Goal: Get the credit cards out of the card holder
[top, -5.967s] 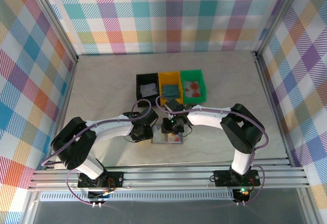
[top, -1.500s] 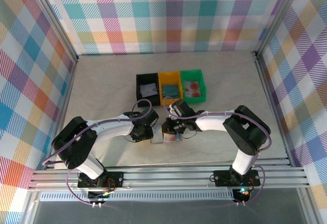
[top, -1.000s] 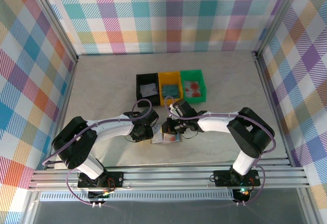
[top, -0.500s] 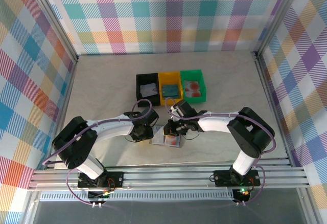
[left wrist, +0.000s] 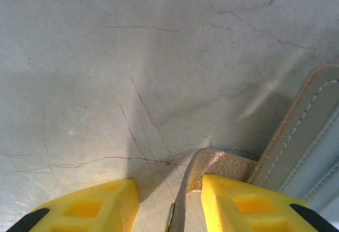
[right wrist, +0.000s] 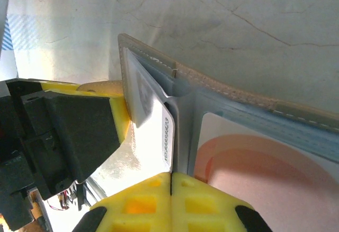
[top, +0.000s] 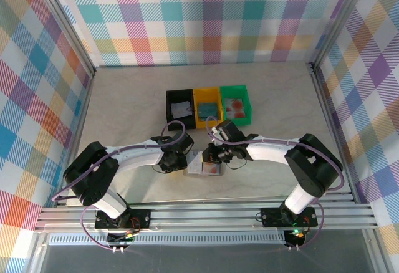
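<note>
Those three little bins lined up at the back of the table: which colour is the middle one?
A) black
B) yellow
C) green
B: the yellow tray stands between the black tray on its left and the green tray on its right.

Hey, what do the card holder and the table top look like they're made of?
Card holder: likely leather or a faux one, matte grey, with white stitching and a fuzzy tan cut edge. Table: smooth pale surface with thin brown veins, marble-look; real stone or printed laminate, I can't tell.
</note>
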Robot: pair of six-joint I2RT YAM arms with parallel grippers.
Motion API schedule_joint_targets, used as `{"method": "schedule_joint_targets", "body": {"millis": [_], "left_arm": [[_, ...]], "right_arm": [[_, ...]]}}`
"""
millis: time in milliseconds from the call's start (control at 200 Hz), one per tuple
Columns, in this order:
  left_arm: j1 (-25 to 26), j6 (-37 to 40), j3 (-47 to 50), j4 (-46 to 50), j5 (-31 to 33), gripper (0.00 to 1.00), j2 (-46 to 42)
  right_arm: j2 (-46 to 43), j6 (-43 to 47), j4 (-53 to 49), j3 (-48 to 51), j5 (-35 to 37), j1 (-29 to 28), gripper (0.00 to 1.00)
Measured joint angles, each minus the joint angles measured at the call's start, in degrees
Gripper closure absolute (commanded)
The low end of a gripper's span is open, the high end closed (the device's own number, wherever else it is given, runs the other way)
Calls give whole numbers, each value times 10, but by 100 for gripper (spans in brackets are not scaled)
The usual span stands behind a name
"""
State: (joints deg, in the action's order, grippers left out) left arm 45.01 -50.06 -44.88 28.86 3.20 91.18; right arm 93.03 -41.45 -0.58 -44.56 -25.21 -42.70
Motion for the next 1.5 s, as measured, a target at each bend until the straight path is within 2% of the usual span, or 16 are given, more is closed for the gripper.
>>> {"method": "schedule_joint_targets", "body": {"millis": [935, 1500], "left_arm": [[0, 0, -8, 9, -2, 62, 5], [32, -14, -32, 29, 35, 59, 9]], "right_arm": [[-10, 19, -22, 16, -30, 26, 100], [2, 14, -16, 16, -38, 26, 100]]}}
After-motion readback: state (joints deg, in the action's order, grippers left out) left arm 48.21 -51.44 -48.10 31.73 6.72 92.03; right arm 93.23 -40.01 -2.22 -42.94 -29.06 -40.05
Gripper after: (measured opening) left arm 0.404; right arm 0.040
